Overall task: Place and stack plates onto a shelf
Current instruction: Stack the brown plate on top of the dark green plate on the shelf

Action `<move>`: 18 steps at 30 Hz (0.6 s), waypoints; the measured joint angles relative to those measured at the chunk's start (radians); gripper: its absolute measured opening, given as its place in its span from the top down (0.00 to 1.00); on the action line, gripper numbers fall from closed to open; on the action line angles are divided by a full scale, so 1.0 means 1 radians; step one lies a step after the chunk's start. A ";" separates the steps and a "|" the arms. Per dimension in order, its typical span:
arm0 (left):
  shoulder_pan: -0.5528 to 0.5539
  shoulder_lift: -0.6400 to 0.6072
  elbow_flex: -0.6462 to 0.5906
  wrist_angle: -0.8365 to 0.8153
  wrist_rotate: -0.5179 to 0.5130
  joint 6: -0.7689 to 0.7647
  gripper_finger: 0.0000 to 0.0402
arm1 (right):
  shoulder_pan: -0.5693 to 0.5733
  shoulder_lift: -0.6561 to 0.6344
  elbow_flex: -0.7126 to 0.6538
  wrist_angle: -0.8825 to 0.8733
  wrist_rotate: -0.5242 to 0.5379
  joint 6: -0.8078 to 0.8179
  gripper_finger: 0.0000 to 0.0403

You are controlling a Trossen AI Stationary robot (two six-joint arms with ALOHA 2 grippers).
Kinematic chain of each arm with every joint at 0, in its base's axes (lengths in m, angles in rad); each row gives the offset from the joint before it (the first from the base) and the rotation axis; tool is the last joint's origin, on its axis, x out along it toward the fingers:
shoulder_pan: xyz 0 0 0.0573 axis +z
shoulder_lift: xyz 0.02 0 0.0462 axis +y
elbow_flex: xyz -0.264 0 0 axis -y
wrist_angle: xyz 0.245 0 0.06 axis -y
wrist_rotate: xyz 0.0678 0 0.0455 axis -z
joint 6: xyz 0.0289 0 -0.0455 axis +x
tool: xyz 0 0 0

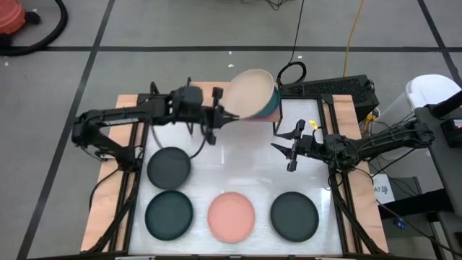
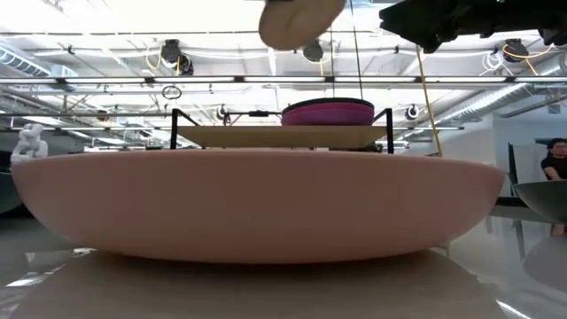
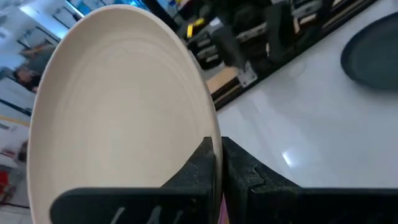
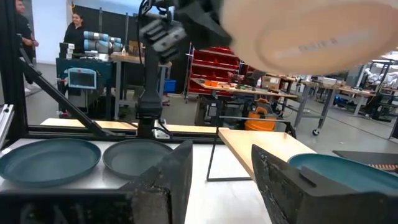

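My left gripper (image 1: 220, 112) is shut on a beige plate (image 1: 251, 92), held high over the far middle of the table above the shelf (image 2: 283, 135). On the shelf's right half lies a teal plate on a magenta one; the teal plate (image 1: 273, 108) peeks out below the beige one. Resting flat on the table are a dark grey plate (image 1: 169, 166), a dark teal plate (image 1: 169, 214), a salmon pink plate (image 1: 231, 215) and another dark grey plate (image 1: 294, 215). My right gripper (image 1: 292, 148) hovers open, right of centre, touching nothing. My left gripper pinches the beige plate's rim (image 3: 214, 134) between its two fingers (image 3: 199, 168), one on the upper face and one on the underside. The fingers come roughly level from the table's left. The plate is lifted clear and tilted, well above the shelf.
The shelf's light-wood board on thin black legs (image 4: 261, 146) stands at the table's far edge, with its left half bare in the low view. The four loose plates fill the near half of the table. People stand in the room beyond (image 4: 74, 25).
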 joint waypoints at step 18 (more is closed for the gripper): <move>0.180 0.344 0.141 -0.047 0.055 -0.006 0.87 | 0.000 0.000 0.000 -0.020 0.000 0.000 0.64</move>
